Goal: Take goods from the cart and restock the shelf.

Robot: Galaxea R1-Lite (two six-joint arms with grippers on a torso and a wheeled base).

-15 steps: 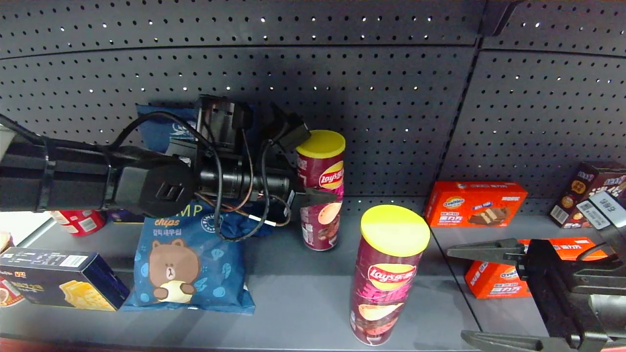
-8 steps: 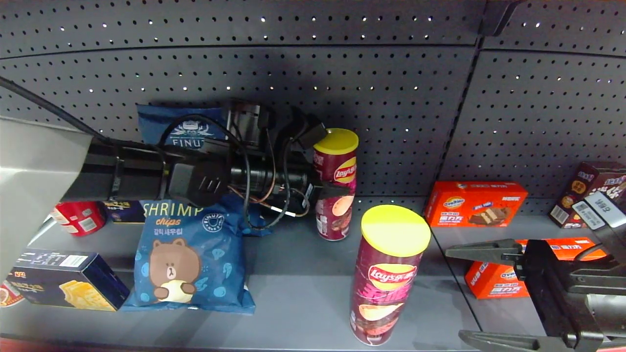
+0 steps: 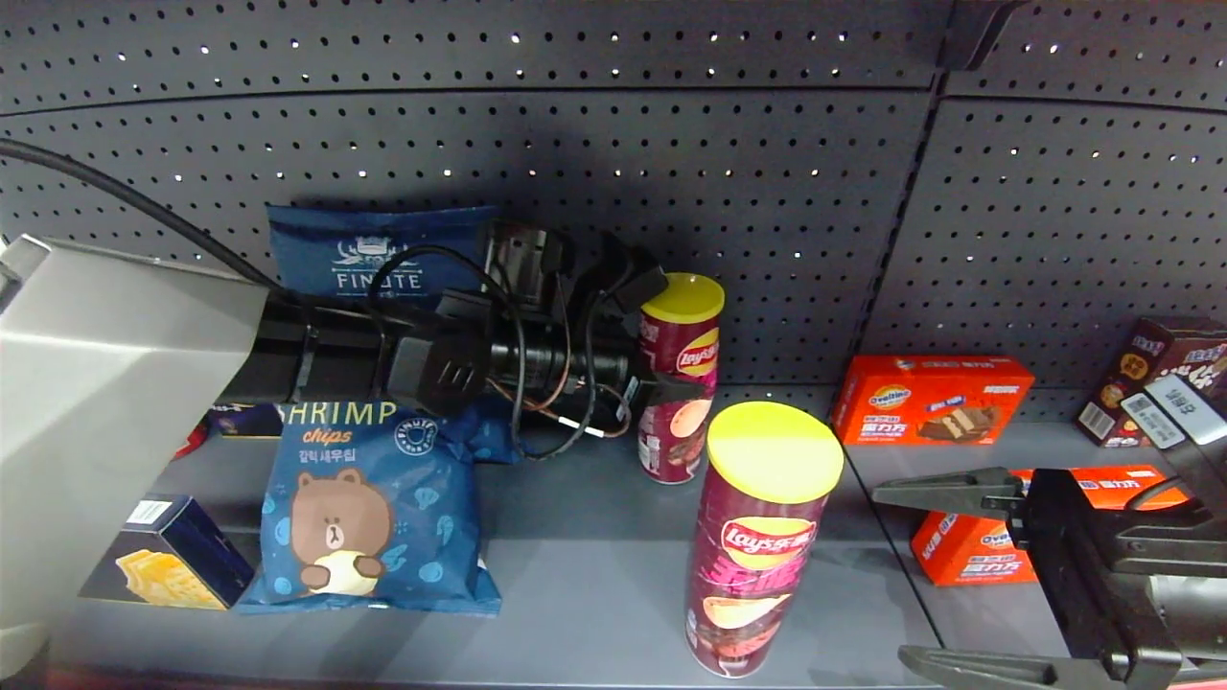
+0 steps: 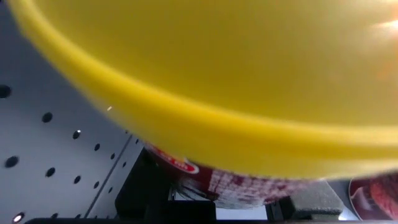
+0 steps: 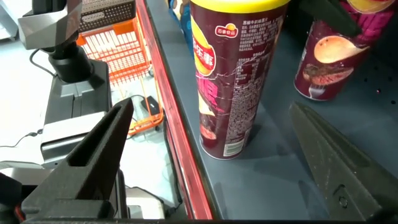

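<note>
Head view: left fingers (image 3: 675, 389) grip rear can (image 3: 682, 324).

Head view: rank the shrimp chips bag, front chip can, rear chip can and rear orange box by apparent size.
1. shrimp chips bag
2. front chip can, enlarged by nearness
3. rear orange box and rear chip can: alike, not ranked

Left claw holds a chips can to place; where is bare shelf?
Bare shelf lies between the shrimp chips bag and the front chips can, and behind that can toward the rear orange box. The held chips can in the left claw is at the back strip. Crowded: the left end and the right bay.
</note>
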